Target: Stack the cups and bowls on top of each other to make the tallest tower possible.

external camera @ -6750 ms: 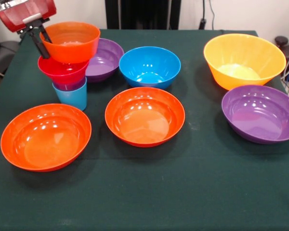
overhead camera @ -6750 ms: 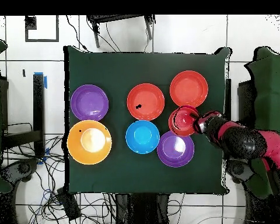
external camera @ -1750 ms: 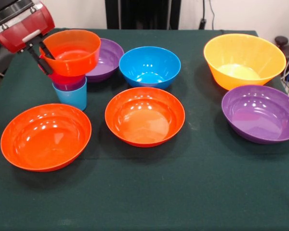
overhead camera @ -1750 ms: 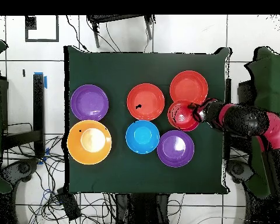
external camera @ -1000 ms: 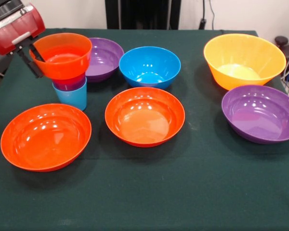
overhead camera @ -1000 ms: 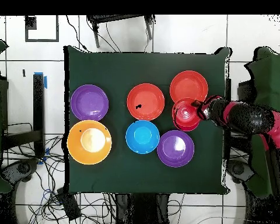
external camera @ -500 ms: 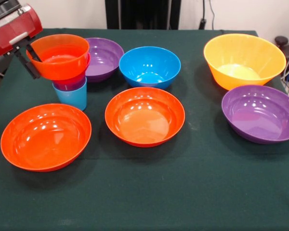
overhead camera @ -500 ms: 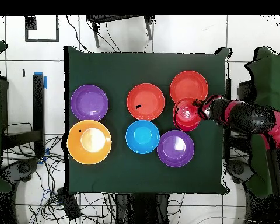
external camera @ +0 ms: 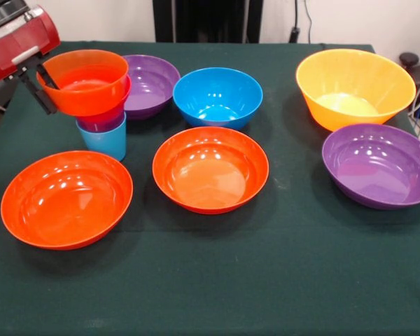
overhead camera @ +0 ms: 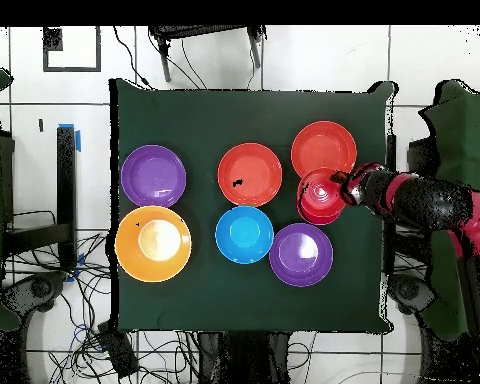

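Your claw is pinching the small orange bowl's rim off-centre over the tower, so keep hold & centre it first.

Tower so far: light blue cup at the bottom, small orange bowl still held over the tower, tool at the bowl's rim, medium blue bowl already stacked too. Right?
Not quite: the medium blue bowl sits alone on the table, per the front view. The rest holds: light blue cup lowest, small orange bowl still held off-centre over the tower, tool at its rim.
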Available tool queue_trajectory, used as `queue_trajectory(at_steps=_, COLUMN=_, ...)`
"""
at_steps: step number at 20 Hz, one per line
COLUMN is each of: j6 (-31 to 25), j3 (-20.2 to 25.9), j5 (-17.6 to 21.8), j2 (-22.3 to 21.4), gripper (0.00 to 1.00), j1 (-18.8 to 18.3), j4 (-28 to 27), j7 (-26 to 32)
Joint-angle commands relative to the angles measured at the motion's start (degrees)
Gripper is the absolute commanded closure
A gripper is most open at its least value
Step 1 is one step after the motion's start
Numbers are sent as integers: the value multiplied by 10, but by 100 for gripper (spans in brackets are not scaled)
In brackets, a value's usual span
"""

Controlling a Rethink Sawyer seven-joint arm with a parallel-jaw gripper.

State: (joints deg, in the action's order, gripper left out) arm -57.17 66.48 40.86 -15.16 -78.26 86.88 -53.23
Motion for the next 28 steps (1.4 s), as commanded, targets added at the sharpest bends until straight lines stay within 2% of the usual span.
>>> queue_trajectory(at_steps=1, j6=-45, j3=-52, j5=8, j2=15, gripper=100, j1=14, j4=-2, j7=169)
queue_trajectory(at_steps=28, j6=-34, j3=-62, j5=14, j2=12, gripper=100, j1=-5, j4=24, j7=140)
